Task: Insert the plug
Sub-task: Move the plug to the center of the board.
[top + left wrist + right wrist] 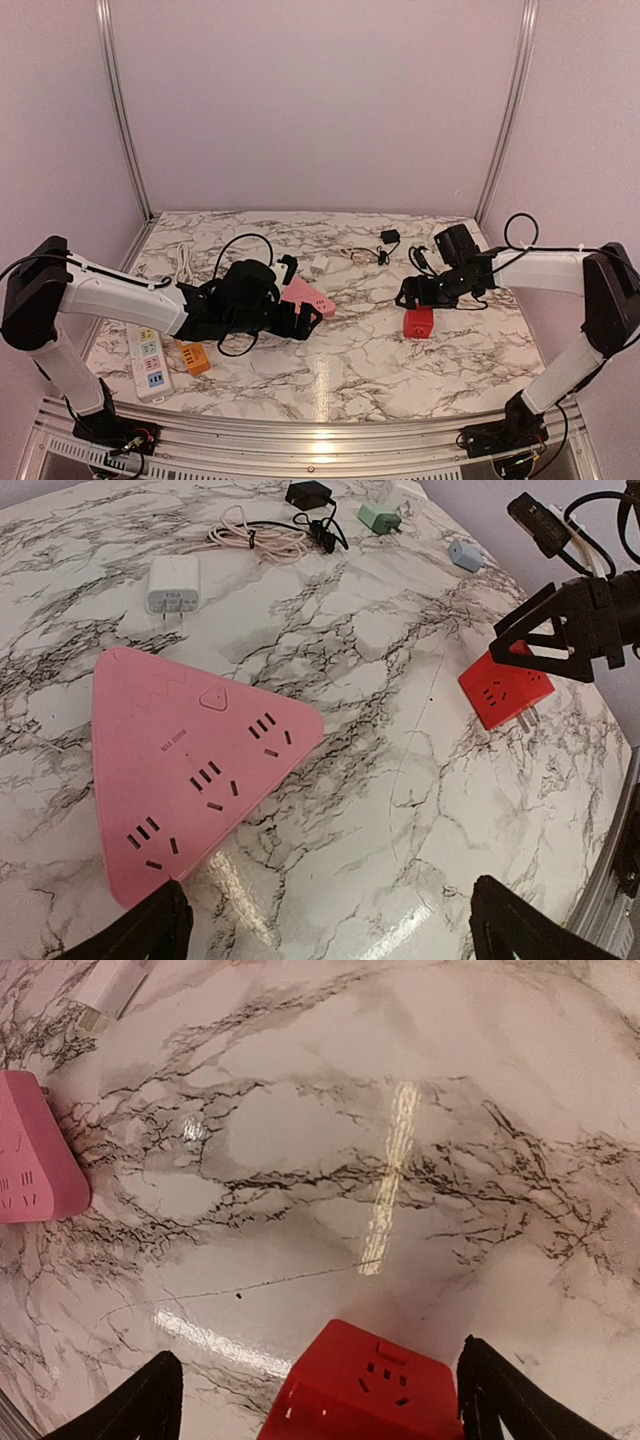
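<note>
A pink triangular power strip (305, 295) lies flat on the marble table, sockets up, and fills the left of the left wrist view (185, 765). My left gripper (300, 320) is open and empty at its near corner (330, 905), one fingertip (165, 920) beside the strip's edge. A red cube adapter (419, 321) with sockets on its faces and metal prongs at its side (503, 692) stands right of the strip. My right gripper (415, 296) is open just above it, fingers wide on either side of the cube (365, 1385), not touching it.
A white charger (172, 585), a coiled pink cable (255, 538), a black adapter (308, 494), a green plug (378, 518) and a small blue plug (464, 555) lie at the back. A white power strip (150, 362) and an orange adapter (193, 357) lie front left.
</note>
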You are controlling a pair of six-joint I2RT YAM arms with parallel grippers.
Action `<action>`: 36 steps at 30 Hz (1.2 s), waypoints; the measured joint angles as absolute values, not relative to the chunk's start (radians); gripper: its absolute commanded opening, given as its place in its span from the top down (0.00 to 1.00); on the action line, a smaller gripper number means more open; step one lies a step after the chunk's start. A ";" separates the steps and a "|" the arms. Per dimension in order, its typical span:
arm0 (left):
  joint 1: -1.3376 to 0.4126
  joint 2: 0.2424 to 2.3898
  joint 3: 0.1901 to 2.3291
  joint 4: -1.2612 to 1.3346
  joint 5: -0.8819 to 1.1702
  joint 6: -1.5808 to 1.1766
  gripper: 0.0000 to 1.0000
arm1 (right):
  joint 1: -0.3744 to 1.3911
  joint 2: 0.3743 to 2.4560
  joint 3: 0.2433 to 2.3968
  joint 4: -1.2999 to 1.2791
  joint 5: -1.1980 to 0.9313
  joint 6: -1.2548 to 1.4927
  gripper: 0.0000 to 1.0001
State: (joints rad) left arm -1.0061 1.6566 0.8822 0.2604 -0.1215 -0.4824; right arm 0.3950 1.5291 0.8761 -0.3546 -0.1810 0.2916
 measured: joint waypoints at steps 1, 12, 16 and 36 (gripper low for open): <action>-1.006 1.657 0.882 0.261 -0.121 -0.482 0.01 | 0.395 1.524 0.875 -0.357 -0.184 0.292 0.12; -1.006 1.683 0.884 0.263 -0.105 -0.483 0.01 | 0.395 1.423 0.782 -0.348 -0.286 0.308 0.14; -1.006 1.684 0.889 0.263 -0.095 -0.482 0.01 | 0.395 1.389 0.748 -0.337 -0.311 0.326 0.14; -1.083 1.909 1.240 0.270 0.149 -0.144 0.01 | 0.387 1.095 0.694 -0.374 -0.270 0.514 0.06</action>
State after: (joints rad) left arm -1.0832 1.9087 1.2404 0.2695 0.1486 -0.1436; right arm 0.3866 1.0946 0.6945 -0.3744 -0.2699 0.5144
